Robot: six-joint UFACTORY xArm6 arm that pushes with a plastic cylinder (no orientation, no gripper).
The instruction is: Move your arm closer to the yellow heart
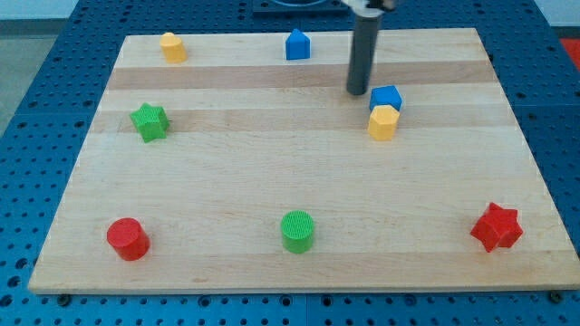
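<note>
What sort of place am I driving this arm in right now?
Probably a lab test bench, not a home or a factory line. A pale wooden board lies on a blue perforated table, strewn with small plastic blocks such as a red star and a green cylinder. My tip stands just left of a blue block.

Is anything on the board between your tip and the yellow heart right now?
Nothing sits squarely between. My tip is beside the blue cube; the yellow heart, as I read its shape, is at the view's top left. The blue pointed block lies just above that straight line.
</note>
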